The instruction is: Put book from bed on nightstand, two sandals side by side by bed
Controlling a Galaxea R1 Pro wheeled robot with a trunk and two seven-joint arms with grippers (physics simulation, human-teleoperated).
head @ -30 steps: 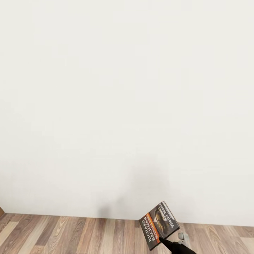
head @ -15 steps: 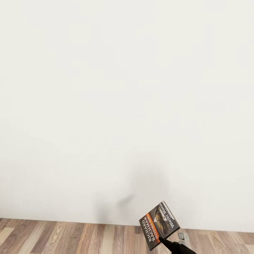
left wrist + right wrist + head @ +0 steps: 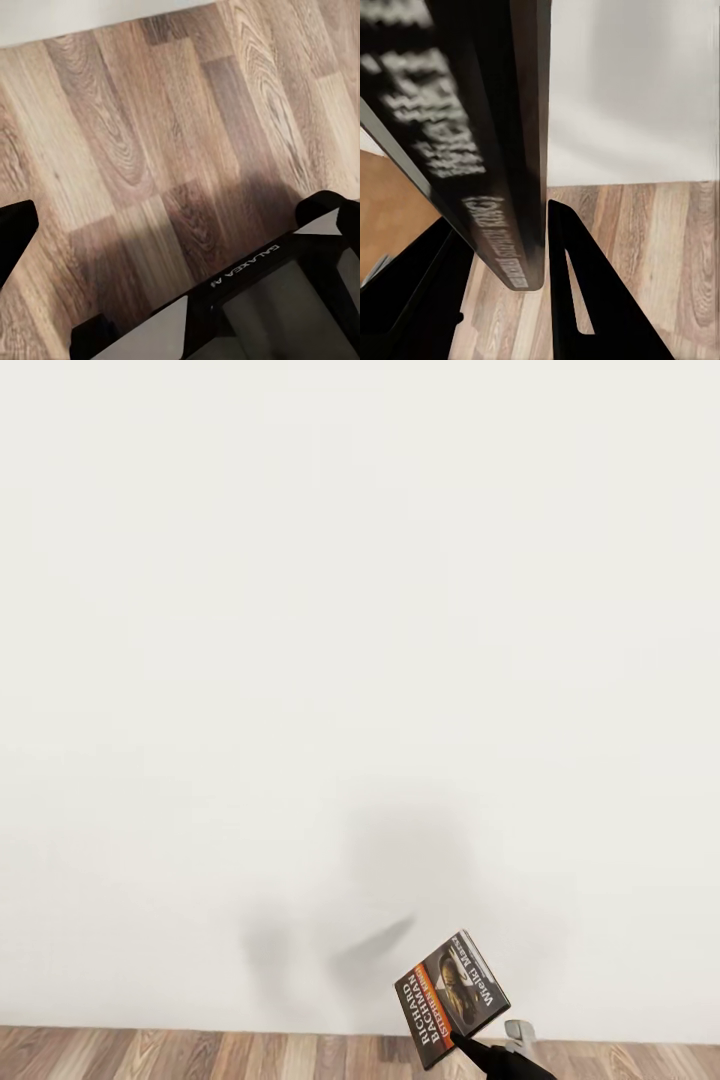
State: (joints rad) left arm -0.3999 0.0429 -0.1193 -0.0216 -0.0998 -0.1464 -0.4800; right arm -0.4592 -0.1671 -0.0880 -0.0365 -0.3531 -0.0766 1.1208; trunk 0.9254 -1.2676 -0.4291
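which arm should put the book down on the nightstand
Right. The right end effector is already shut on the book, holding it up in front of the wall. The left end effector is open over the floor and holds nothing. No nightstand is in view yet.

Wall [image 3: 300, 610]: plain white, faint grey shadows low down. Floor [image 3: 200, 1055]: brown wood planks in mixed tones, a strip meeting the wall's foot; grain plain in the left wrist view.

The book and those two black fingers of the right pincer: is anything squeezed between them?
Nothing; in the right wrist view the fingers press straight on the book.
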